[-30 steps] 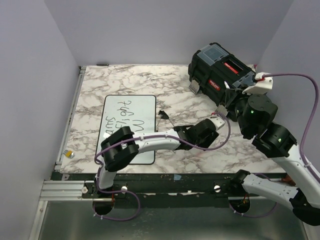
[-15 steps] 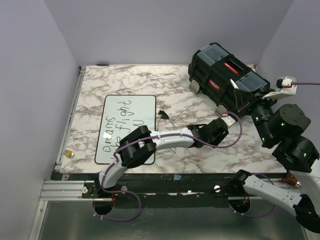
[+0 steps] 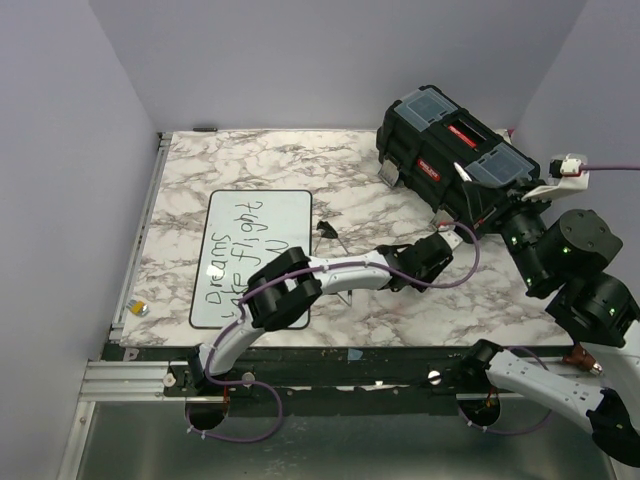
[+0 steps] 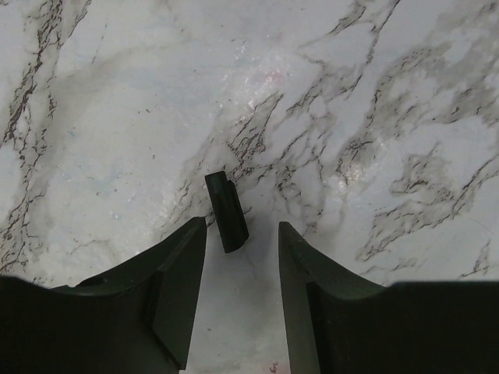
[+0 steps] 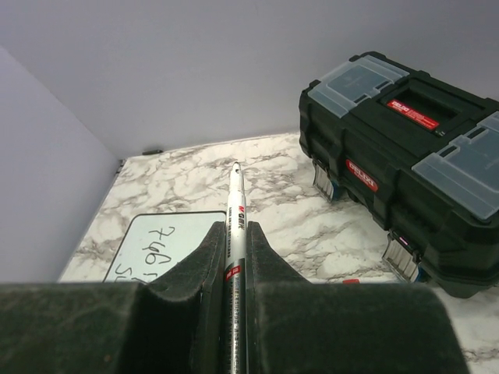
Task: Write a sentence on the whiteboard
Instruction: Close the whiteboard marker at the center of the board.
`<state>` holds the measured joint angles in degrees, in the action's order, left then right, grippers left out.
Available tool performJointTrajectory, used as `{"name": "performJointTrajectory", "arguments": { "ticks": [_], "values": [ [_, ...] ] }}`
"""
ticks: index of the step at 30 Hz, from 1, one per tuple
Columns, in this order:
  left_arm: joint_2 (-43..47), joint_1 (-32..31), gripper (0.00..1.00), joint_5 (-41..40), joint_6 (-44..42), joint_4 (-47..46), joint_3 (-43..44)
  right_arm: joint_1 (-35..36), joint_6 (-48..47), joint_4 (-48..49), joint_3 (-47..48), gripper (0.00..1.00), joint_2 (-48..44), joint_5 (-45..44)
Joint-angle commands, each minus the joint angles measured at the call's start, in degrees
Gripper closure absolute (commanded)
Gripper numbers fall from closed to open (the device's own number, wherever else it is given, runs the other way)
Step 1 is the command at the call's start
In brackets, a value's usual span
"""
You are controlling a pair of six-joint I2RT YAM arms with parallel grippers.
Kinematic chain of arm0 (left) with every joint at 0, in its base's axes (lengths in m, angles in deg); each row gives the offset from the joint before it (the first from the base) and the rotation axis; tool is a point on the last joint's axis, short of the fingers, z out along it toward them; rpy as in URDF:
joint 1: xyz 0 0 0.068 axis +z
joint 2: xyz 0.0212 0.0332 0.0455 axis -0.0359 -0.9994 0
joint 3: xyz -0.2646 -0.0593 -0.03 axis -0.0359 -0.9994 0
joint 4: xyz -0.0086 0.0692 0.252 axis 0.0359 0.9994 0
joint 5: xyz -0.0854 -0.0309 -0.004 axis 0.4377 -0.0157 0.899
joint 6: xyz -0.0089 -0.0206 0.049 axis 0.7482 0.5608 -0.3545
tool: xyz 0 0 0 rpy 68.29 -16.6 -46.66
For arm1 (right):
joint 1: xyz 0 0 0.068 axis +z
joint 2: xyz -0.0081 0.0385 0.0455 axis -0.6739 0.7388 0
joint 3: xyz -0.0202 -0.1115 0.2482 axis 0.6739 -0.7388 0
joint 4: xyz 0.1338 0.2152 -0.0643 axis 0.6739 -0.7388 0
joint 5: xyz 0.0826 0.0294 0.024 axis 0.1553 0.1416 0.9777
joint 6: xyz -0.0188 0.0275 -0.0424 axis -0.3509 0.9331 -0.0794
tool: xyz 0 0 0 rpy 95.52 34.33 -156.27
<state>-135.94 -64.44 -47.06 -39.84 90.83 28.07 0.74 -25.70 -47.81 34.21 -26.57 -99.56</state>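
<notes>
The left arm (image 3: 330,272) reaches low across the counter (image 3: 350,170), left fingers (image 4: 175,273) spread on each side of a small black cap (image 4: 226,212). The right arm (image 3: 560,250) bends up high, right fingers (image 5: 195,265) pinching a pen (image 5: 236,195). The whiteboard (image 3: 290,215) lies flat at the left.

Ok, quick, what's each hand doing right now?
Left hand: open, holding nothing; a small black piece lies at its fingertips.
Right hand: closed on the marker.

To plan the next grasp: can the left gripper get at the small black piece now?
Probably yes: the black piece lies on the table with its near end between the open fingertips of the left gripper, and nothing covers it.
</notes>
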Motion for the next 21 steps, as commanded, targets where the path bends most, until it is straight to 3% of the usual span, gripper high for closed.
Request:
{"name": "performJointTrajectory", "arguments": {
  "ticks": [1,5,17,21],
  "values": [
    [-1.8,0.4,0.58,-1.2,1.3,0.6,1.3,0.2,0.6,-1.0,-0.7,0.99,-1.0,1.3],
    [-2.6,0.6,0.63,-0.2,1.2,0.0,0.8,0.2,0.6,-0.9,-1.0,0.99,-1.2,1.2],
    [0.4,0.6,0.99,3.2,2.4,-7.7,-8.5,0.2,0.9,-1.1,-2.1,0.99,-1.4,1.0],
    [3.7,0.6,1.0,4.1,2.5,-10.2,-11.7,0.2,1.9,-1.0,-4.1,0.99,-1.7,0.8]
  ]
}}
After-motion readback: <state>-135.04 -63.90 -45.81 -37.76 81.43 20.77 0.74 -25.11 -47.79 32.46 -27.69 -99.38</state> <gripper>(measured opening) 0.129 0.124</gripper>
